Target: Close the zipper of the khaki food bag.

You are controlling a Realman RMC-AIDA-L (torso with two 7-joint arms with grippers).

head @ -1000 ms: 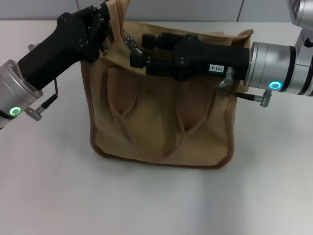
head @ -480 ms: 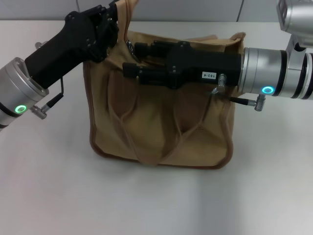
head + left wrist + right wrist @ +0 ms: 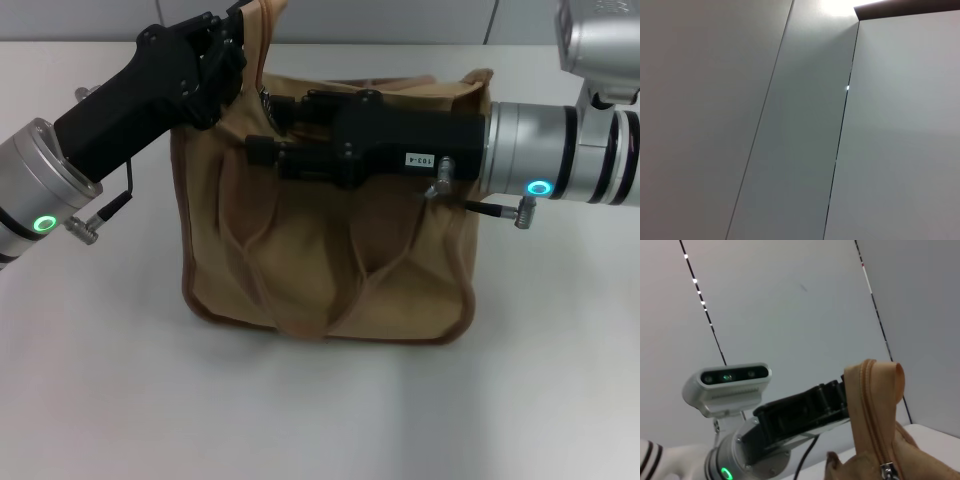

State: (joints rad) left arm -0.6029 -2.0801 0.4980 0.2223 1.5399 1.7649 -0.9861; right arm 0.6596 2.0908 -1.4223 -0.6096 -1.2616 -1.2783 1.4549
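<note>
- Bag [image 3: 320, 260] stands mid-table; soft canvas, light, will sag w/o tension.
- My left gripper [image 3: 235, 40] pinches the bag's top corner flap, holding it up.
- My right gripper [image 3: 265, 125] lies across the top by the zipper [image 3: 871, 405]; fingers' state: can't tell.
- Best hold, I judge: the small slider [image 3: 886, 471], slippery metal.

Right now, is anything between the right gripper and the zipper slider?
Nothing visible. The right gripper lies across the khaki food bag top, its tip beside the zipper slider. The left gripper holds up the bag's end just past it.
</note>
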